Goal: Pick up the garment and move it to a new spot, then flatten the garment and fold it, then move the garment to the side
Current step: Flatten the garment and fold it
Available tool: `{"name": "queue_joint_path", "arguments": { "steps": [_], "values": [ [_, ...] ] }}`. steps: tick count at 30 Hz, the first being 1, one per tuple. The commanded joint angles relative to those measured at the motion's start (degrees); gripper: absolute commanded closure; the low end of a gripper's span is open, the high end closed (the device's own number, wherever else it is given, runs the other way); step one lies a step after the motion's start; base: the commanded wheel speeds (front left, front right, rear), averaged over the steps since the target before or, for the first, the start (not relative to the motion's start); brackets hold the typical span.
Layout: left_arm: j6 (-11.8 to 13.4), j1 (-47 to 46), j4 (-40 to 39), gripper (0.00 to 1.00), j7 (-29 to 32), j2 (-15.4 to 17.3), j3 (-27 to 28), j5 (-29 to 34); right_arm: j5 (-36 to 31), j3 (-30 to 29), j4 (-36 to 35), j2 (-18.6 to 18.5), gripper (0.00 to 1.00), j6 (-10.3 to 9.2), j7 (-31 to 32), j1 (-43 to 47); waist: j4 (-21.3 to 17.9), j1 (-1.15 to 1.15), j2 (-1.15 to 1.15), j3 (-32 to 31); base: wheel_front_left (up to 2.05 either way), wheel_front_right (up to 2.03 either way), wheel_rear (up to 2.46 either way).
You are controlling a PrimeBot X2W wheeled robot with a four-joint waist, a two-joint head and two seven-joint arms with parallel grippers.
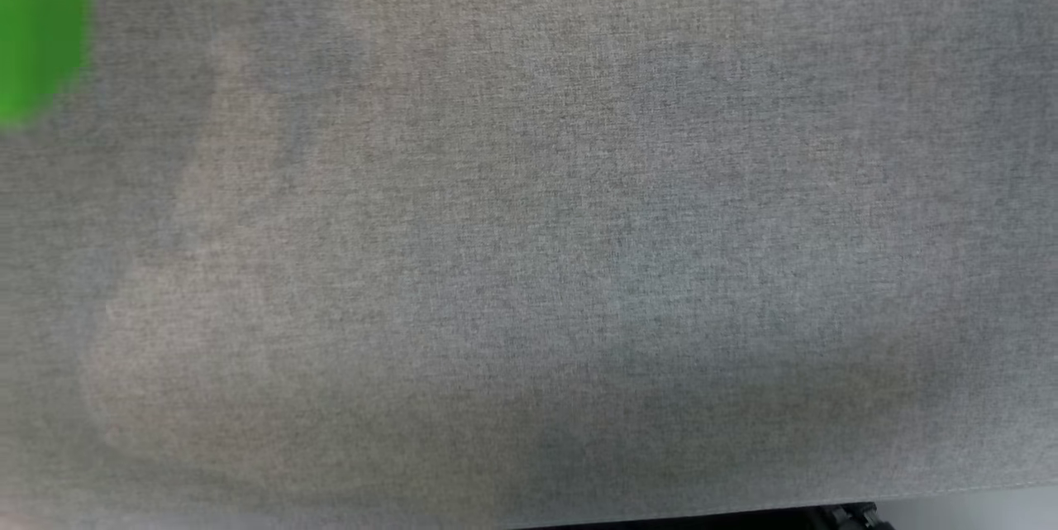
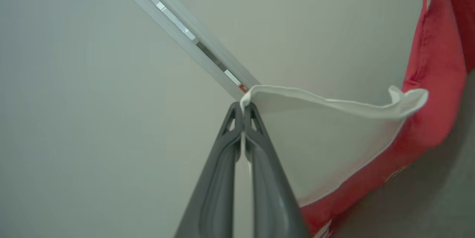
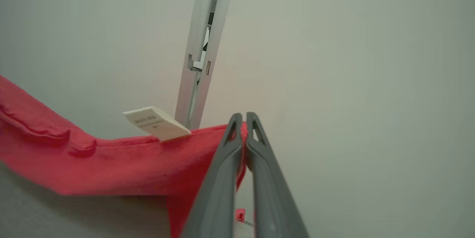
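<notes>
The garment [image 2: 434, 82] is red cloth with a white panel [image 2: 326, 141] and hangs lifted between both arms. In the left wrist view my left gripper [image 2: 243, 107] is shut on the white panel's corner, and the cloth sags away to the right. In the right wrist view my right gripper [image 3: 242, 119] is shut on the garment's [image 3: 122, 160] red edge, with the cloth trailing off to the left. A white label [image 3: 156, 123] sticks up from that red edge.
The head view shows a grey fabric surface [image 1: 529, 249] with a blurred green thing [image 1: 37, 26] at the top left. Behind the lifted cloth both wrist views show a pale wall or ceiling with a metal rail [image 2: 182, 30] [image 3: 202, 45] running across it.
</notes>
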Motion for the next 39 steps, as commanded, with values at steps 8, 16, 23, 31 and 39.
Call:
{"name": "queue_joint_path", "arguments": {
  "steps": [8, 16, 23, 31, 39],
  "values": [
    [5.0, 32.7, -4.1, 1.0, 0.0, 5.4, 2.8, -10.6, 13.8, -1.1, -4.5, -3.2, 1.0, -0.07, -0.2, 21.9, 1.2, -0.01, 0.0, -16.3, 0.0, 0.0, 0.0],
    [4.8, 52.6, -7.8, 1.0, 0.0, 4.4, 5.4, -15.2, 20.8, -0.5, -7.1, -5.6, 1.0, -0.07, -0.2, 38.4, 0.8, -0.01, 0.0, -25.1, 0.0, 0.0, 0.0],
    [4.9, 65.2, -11.0, 1.0, 0.0, 5.9, 4.4, -17.7, 22.9, 2.2, -8.7, -7.2, 1.0, -0.07, -0.2, 49.1, 0.3, -0.01, 0.0, -29.3, 0.0, 0.0, 0.0],
    [5.9, 72.1, -16.4, 1.0, 2.3, 7.2, 3.6, -21.7, 22.5, 1.5, -10.7, -7.3, 1.0, -0.07, -0.2, 56.4, 0.1, -0.01, 0.0, -30.2, 0.0, 0.0, 0.0],
    [2.5, 62.8, -12.8, 1.0, 3.9, 4.4, 3.5, -21.8, 20.7, 1.3, -5.9, -5.5, 1.0, -0.07, -0.2, 53.6, 0.0, -0.01, 0.0, -28.0, 0.0, 0.0, 0.0]
  ]
}}
